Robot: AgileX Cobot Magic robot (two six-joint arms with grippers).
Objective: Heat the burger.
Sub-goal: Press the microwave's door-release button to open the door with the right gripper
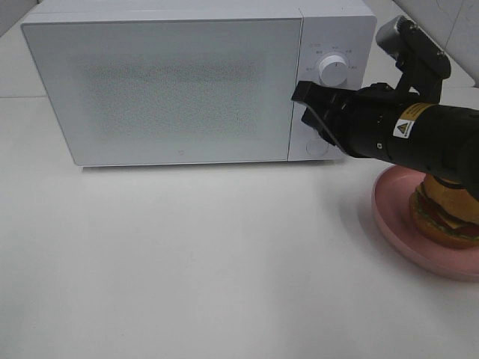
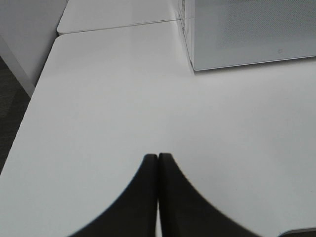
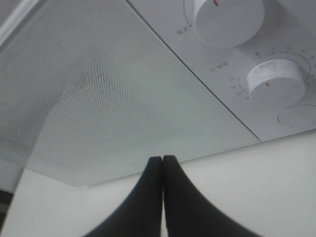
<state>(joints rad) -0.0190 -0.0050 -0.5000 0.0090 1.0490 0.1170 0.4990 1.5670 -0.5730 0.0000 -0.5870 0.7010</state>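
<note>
Well out from the microwave's [image 1: 172, 82] left front corner, the left fingers [image 2: 148, 192] are hanging above bare counter [image 1: 187, 262], pressed tip to tip and gripping nothing; the high camera is not showing them at all. The microwave's door [image 1: 165, 90] is sitting fully closed, filling the front from its left edge to the seam where the control strip begins. At that seam the right fingers [image 1: 316, 112] are hovering close to the microwave's front, below the upper knob [image 1: 334, 69] and covering the lower one [image 3: 275, 79] from the high camera. The wrist camera is showing them squeezed together with no gap and nothing between them, their tips pointing at the middle of the door's lower edge. Whether they are touching the front I cannot tell. Further right, beyond the microwave's right side and nearer the front of the counter, the burger [image 1: 449, 213] is sitting on a pink plate [image 1: 389, 206], half hidden under the right arm. So the burger is lying behind and below the right fingers, back along that arm, while the fingers themselves are facing the door. As I judge it, the door is calling for opening first. The right arm is by far the nearer to both the door's free edge and the burger, and the left arm is waiting well apart on the microwave's far side.
</note>
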